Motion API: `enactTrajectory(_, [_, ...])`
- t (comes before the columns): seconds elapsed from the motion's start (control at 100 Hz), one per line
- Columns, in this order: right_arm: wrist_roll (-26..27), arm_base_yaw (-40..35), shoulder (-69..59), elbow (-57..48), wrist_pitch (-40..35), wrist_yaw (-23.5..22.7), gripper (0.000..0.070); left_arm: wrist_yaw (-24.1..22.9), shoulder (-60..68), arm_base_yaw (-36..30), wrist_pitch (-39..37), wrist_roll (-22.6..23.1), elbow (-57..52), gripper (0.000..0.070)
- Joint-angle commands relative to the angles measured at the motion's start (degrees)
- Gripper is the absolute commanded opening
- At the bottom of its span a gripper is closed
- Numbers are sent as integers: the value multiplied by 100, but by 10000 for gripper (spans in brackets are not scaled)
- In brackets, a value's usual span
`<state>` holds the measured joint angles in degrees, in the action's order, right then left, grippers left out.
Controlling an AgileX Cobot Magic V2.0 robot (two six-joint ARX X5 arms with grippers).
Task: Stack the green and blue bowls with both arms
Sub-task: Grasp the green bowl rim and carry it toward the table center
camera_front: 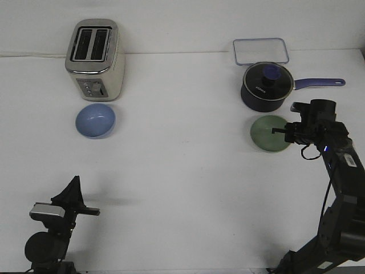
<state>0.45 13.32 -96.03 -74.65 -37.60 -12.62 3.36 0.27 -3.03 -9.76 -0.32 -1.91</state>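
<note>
The right gripper (pixel 283 132) is at the green bowl (pixel 268 134), at its three o'clock rim; I can't tell its jaws' opening. The left gripper (pixel 73 191) is idling, its jaws together and empty, at six o'clock of the blue bowl (pixel 96 120).

A plain white matte surface (pixel 188 171) is meeting a pale white wall (pixel 182 23) along the far edge; even, soft lighting is falling throughout.

You have two bowls on the counter (pixel 182 171): one blue bowl (pixel 96 121) and one green bowl (pixel 269 133). You also have one toaster (pixel 96 59), one saucepan (pixel 267 85) and one clear lid (pixel 260 51).
</note>
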Motion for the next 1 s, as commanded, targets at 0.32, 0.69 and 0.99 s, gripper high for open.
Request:
enactTrajectory(0.32, [245, -1414, 1364, -129, -859, -514, 0, 13, -9, 2, -61, 74, 111, 12])
enactTrajectory(0.69, [732, -3676, 1298, 442, -358, -68, 0, 13, -9, 2, -61, 74, 111, 12])
enactTrajectory(0.99, [925, -4686, 684, 664, -46, -42, 0, 13, -9, 2, -61, 74, 111, 12])
